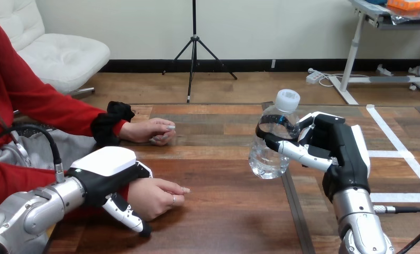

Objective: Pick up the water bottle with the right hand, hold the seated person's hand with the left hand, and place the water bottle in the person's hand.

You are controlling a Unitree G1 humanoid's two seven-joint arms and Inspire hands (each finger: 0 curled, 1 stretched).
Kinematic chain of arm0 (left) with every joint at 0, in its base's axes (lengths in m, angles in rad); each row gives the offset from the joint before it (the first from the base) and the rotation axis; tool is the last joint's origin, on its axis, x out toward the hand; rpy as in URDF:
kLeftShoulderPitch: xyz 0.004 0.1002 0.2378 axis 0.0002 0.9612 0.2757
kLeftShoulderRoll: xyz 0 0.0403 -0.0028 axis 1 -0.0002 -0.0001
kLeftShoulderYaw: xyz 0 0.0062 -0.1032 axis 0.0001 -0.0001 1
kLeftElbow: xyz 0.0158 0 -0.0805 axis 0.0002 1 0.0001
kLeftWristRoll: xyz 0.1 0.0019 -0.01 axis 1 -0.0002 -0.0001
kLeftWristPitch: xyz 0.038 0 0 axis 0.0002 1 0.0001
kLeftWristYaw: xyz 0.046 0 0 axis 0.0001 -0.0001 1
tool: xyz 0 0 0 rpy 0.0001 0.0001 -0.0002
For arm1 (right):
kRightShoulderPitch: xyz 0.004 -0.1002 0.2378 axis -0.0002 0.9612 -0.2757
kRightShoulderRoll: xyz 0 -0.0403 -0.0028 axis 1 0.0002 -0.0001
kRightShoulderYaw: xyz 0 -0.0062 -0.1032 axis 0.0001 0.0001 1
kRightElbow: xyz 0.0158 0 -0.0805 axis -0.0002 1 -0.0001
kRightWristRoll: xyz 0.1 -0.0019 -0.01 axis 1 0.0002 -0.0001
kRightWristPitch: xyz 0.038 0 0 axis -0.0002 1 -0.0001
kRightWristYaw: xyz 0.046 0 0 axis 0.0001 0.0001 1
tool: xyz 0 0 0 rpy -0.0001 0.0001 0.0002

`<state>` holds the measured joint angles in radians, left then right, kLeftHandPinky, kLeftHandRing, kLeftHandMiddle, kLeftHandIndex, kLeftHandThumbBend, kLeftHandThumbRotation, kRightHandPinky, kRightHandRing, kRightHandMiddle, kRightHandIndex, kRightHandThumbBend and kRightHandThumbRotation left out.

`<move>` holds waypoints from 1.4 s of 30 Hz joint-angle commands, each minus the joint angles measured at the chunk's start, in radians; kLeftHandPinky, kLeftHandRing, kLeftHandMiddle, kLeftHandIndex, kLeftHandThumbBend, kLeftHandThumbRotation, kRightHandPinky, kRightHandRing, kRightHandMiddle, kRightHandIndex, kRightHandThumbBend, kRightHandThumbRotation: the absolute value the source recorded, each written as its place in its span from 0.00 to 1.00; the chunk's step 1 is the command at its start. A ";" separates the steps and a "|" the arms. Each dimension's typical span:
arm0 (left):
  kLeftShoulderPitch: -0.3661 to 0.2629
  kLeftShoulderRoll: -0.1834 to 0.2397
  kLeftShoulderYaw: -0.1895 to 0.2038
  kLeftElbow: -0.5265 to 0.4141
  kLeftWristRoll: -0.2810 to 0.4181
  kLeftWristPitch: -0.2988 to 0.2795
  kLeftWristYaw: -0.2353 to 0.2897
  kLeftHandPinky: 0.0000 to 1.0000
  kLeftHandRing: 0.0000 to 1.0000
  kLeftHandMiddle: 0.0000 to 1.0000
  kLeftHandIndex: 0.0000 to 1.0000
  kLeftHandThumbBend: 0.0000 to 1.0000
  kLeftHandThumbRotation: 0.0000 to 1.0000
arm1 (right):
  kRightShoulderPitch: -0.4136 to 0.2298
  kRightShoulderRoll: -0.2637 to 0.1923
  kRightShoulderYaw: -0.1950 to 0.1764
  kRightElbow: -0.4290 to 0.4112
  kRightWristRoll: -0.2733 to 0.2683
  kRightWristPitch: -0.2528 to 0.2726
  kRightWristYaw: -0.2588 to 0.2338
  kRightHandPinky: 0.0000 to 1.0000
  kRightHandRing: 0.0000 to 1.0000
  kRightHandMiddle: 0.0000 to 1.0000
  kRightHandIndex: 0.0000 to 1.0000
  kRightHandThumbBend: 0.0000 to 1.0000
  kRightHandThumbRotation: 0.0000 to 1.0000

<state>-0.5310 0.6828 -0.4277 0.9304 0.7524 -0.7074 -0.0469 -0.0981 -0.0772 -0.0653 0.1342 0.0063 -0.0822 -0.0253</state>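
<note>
**Bottle gripped, left hand over wrist**

The robot's right hand [339,145] has its fingers curled round a clear plastic water bottle [271,145] with a white screw cap, gripping it just below the shoulder. The bottle stands roughly upright over the middle of the brown wooden table [224,217], right of centre. I cannot tell whether its base touches the wood.

Near the table's left edge, the left hand [110,174] lies over the person's wrist [136,190] with a digit curled down its near side. The person's near hand [159,196] rests loosely curled on the table. The person's far hand [152,130] rests apart, nearer the far edge.
</note>
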 commanded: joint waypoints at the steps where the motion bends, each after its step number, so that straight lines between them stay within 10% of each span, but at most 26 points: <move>1: -0.057 0.009 -0.001 0.023 -0.007 -0.016 0.020 0.38 0.46 0.52 0.58 1.00 0.44 | -0.067 0.000 -0.021 -0.077 0.027 -0.019 0.002 0.03 0.07 0.11 0.10 0.48 0.00; 42: -0.088 0.039 -0.019 0.106 0.034 0.029 0.096 0.55 0.58 0.63 0.67 1.00 0.42 | -0.073 -0.015 -0.034 -0.076 0.021 -0.016 0.007 0.01 0.06 0.10 0.10 0.50 0.00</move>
<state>-0.5517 0.7025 -0.4297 1.0265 0.7656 -0.6901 0.0222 -0.0981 -0.0827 -0.0888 0.1217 0.0188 -0.0773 -0.0222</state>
